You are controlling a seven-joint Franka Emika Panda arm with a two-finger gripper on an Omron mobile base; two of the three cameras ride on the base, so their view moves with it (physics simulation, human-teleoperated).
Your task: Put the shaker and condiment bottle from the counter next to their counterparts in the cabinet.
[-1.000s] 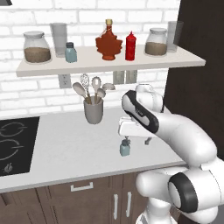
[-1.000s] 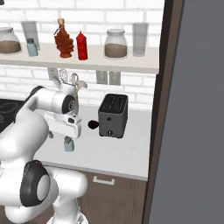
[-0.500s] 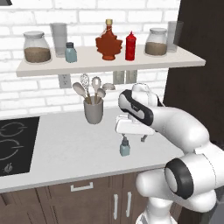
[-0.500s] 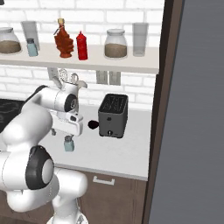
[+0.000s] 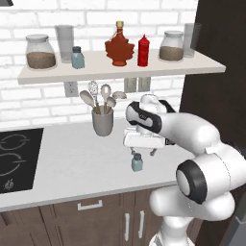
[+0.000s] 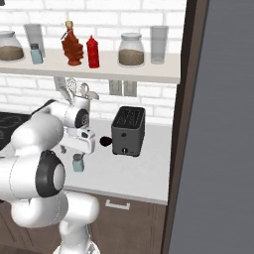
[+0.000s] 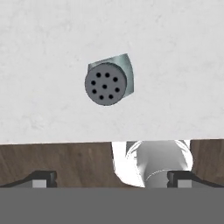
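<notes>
The gripper (image 5: 142, 152) hangs just above the shaker (image 5: 137, 162) on the counter (image 5: 72, 163), its jaws spread wide and holding nothing. In the hand view the shaker's perforated grey cap (image 7: 106, 84) sits above centre, at about 12 o'clock from the two dark fingertips (image 7: 41, 178), so the hand is not yet squarely over it.

The step in hand looks like the reach for the shaker. To do it well, the hand should first slide until the cap sits midway between the fingers, then go straight down so the pads meet the blue-grey body below the cap and not the cap's rim (a small light cylinder will tip or skid if one finger arrives first). It stands near the counter's front edge, so a sideways nudge could send it off.

Count, from the base views: two shakers, one on the counter and its twin (image 5: 77, 57) on the shelf (image 5: 120, 69) at about 9 o'clock from the maple-leaf syrup bottle (image 5: 119, 46); one red condiment bottle (image 5: 143, 50), already standing on the shelf just beside the syrup bottle at its 3 o'clock; two lidded jars (image 5: 39, 51); two tall glasses (image 5: 64, 41); one utensil crock (image 5: 102, 122); one toaster (image 6: 128, 131).
</notes>
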